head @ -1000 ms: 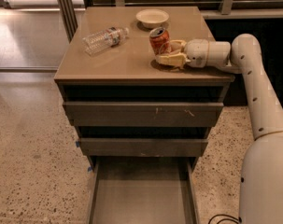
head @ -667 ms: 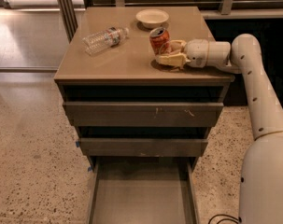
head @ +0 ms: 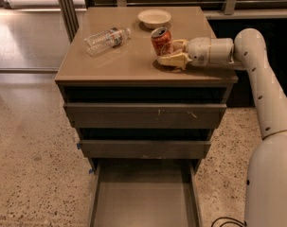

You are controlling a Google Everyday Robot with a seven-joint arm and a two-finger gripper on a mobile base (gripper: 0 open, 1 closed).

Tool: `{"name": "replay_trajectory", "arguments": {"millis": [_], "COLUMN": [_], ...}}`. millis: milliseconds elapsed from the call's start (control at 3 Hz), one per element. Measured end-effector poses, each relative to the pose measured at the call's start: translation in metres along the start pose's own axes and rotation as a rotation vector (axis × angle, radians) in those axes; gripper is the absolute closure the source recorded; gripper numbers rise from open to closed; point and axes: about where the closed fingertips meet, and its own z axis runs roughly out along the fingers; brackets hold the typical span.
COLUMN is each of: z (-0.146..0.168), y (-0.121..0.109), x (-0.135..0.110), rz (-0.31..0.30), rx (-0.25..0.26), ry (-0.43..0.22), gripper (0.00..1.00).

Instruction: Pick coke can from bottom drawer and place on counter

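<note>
The counter, a tan top on a dark cabinet of three drawers, is taken as the landmark. Below the counter, the bottom drawer is pulled out toward the camera, and only its flat tray floor is shown. The arm is reached in over the counter's right edge and held nearly level above it. A clear bottle is laid on its side on the counter's left half, and a shallow bowl is set near the counter's back edge.

The can is found on the counter, right of its centre, just in front of the bowl and well apart from the bottle. Its long axis is nearly upright, with the top tipped a little toward the counter's left. The gripper is held low over the counter at the can's right side. Its jaws are being opened about the can's lower half, one on the far side and one on the near side, so the can is kept directly between them.

The placing is judged almost done. A full release is called for next, with the jaws parted further and drawn back toward the counter's right edge. A topple is risked if the tilted can is let go unevenly.
</note>
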Motion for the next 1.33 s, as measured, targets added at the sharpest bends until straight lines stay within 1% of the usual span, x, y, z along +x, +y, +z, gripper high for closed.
{"name": "replay_trajectory", "arguments": {"millis": [667,1000,1333], "z": [0.0,0.0001,0.0001], "y": [0.0,0.0,0.0], "x": [0.0,0.0,0.0], "rz": [0.0,0.0,0.0], "rx": [0.0,0.0,0.0], "ry": [0.0,0.0,0.0], "gripper": [0.19,0.0,0.0]}}
